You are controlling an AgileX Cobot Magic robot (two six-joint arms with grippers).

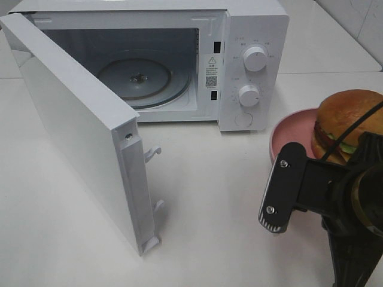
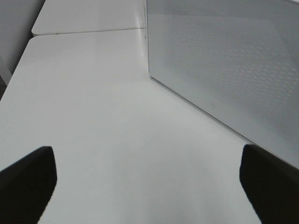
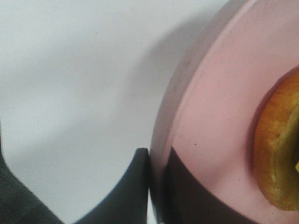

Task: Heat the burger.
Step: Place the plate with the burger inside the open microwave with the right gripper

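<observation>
Microwave (image 1: 254,30) sticker (image 1: 211,70): warning triangle, likely QR code; unreadable.

White microwave (image 1: 254,36) with grey turntable (image 1: 143,78) and fine dotted mesh on its door (image 2: 224,60), white table (image 1: 203,197), pink plate (image 1: 290,128) at 3 o'clock, golden-brown burger (image 1: 350,110) with green and dark layers, black right gripper (image 3: 156,186).

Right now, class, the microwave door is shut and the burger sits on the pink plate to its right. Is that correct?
No. The door of the microwave stands open, baring the turntable, as the exterior high view shows. The burger does sit on the pink plate to its right.
</observation>
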